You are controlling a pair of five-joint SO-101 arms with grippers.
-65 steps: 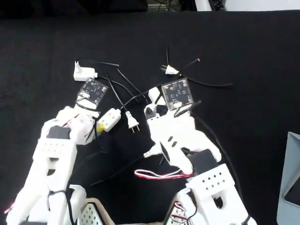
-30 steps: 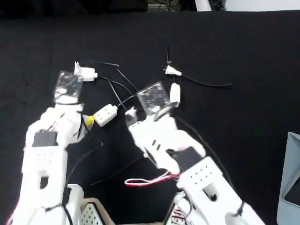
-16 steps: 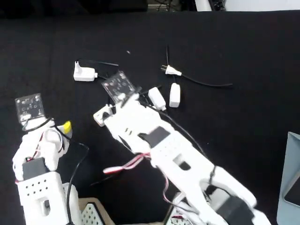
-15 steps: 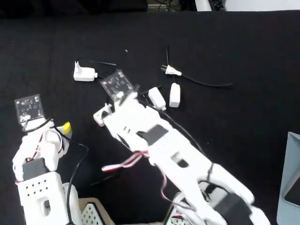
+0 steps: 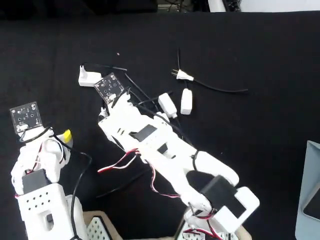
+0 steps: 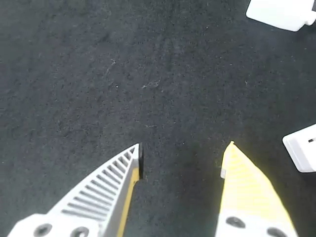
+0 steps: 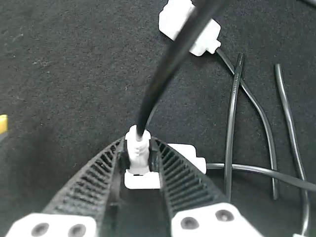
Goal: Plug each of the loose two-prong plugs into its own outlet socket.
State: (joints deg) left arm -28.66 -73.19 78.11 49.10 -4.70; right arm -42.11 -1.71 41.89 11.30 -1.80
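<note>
On the black cloth tabletop (image 5: 260,50), the right tool (image 7: 139,148) grips a white two-prong plug (image 7: 137,157)
Clamped on the plug, whose black cable (image 7: 168,69) rises away, it sits right against a white outlet socket block (image 7: 190,154); the left tool (image 6: 183,155) hangs spread apart over bare cloth

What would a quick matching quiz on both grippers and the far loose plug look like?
Things:
1. left gripper
2. right gripper
3. far two-prong plug

States:
A. lies loose, held by nothing
B. open over the black cloth
C. shut on a white plug with a black cord

Pairs: 1-B, 2-C, 3-A.
</note>
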